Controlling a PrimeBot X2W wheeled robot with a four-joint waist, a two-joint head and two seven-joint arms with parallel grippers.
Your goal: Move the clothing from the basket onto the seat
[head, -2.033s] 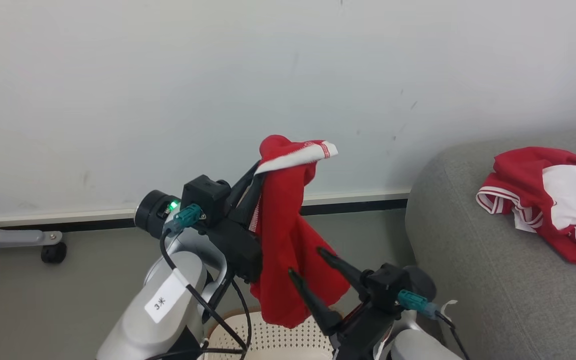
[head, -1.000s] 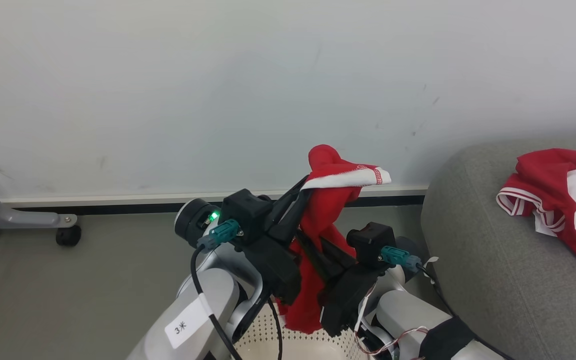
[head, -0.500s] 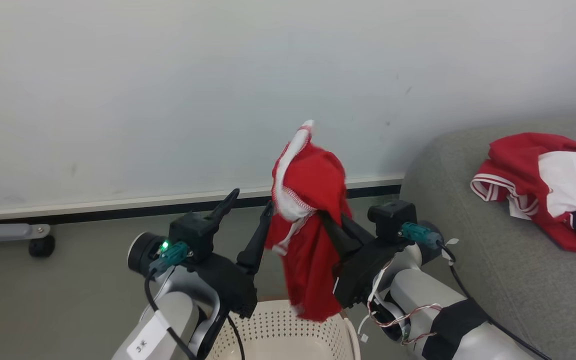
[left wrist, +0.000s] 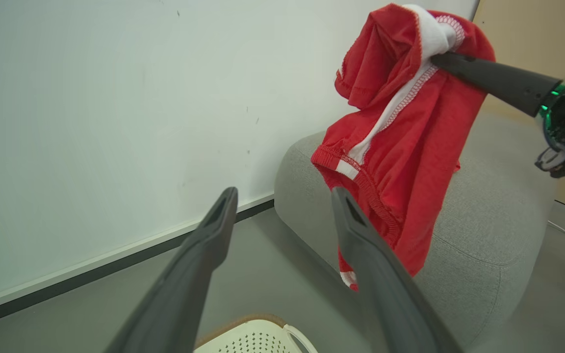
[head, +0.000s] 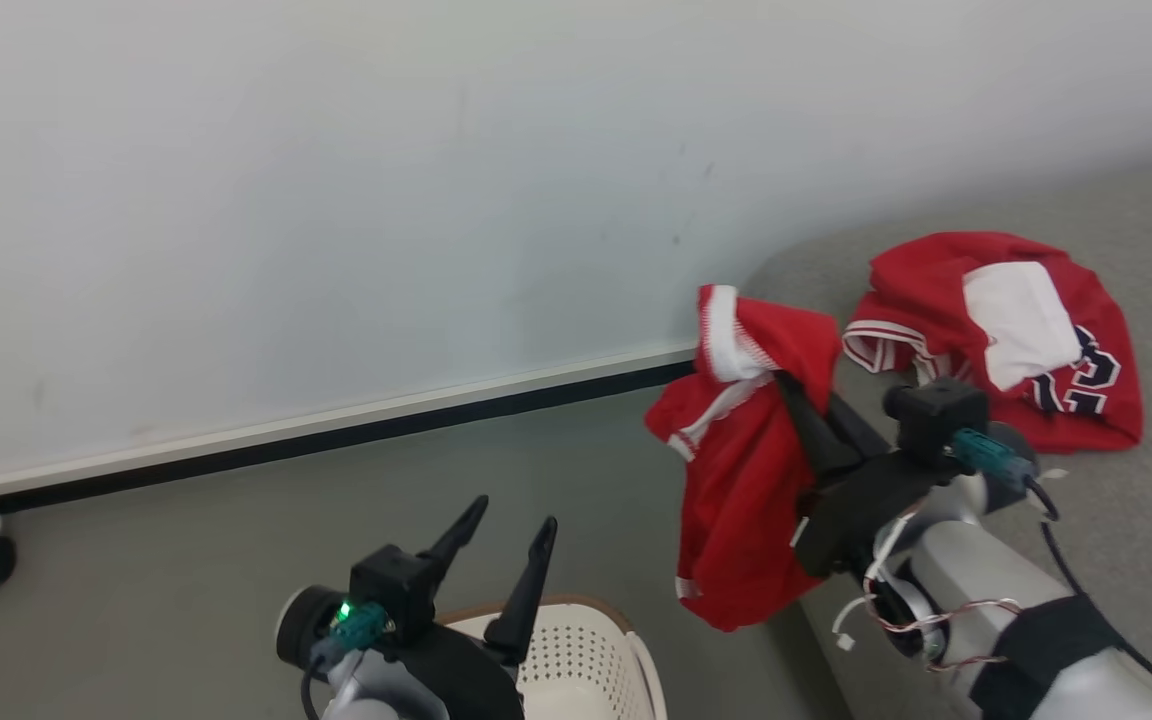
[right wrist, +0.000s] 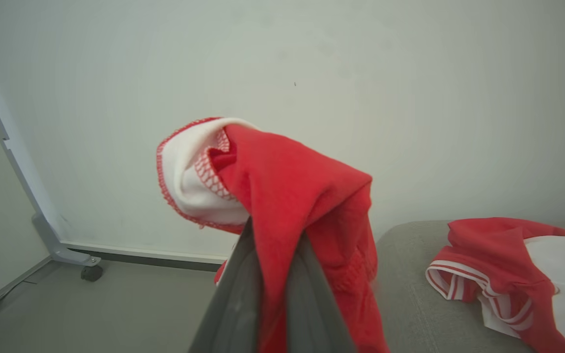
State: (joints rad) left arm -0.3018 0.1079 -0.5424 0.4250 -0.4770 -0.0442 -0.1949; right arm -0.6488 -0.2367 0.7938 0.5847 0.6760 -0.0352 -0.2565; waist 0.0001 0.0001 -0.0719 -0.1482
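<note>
Red garment [head: 736,500], long axis vertical, in pinch of right gripper [head: 789,386]; left gripper [head: 514,512] spread.

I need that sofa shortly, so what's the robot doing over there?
It's shifting laundry from basket to sofa. The right claw is shut on a red garment that hangs at the sofa's edge, not yet set down. The left claw is open and empty near the basket. A red jersey already lies on the sofa.

Red garment [head: 736,500] dangles beside grey seat [head: 1136,520]; second garment [head: 936,285] crumpled on it; basket [head: 581,650] upright.
</note>
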